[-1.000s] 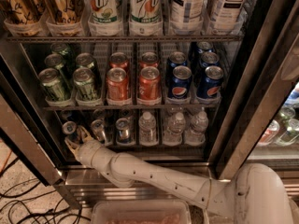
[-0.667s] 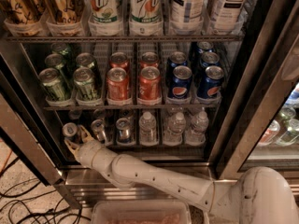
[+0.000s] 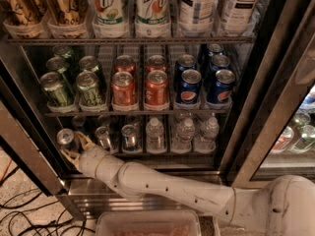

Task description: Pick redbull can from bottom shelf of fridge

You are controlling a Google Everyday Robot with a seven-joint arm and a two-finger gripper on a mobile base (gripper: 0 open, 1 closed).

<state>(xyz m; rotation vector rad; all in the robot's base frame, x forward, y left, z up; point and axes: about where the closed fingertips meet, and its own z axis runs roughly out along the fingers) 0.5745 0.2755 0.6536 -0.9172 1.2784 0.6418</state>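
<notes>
The fridge (image 3: 275, 107) stands open, with a steel frame and dark wire racks. On the bottom shelf (image 3: 147, 154) slim silver-topped redbull cans stand at the left: one at the far left (image 3: 65, 137), two more (image 3: 103, 137) (image 3: 129, 135) to its right. My gripper (image 3: 75, 147) reaches into the shelf's left end from the lower right, on a long white arm (image 3: 167, 186). It is open, its fingers spread just below and to the right of the far-left redbull can, close to it. I cannot tell whether they touch it.
Small clear water bottles (image 3: 184, 132) fill the right of the bottom shelf. The rack above holds green (image 3: 74, 85), red (image 3: 140, 82) and blue Pepsi cans (image 3: 204, 82). The door frame (image 3: 24, 151) slants at the left. Cables (image 3: 29, 215) lie on the floor. A clear tray (image 3: 147, 224) sits below.
The arm and gripper have moved a little up and to the left. The gripper stays at the far-left can on the bottom shelf.
</notes>
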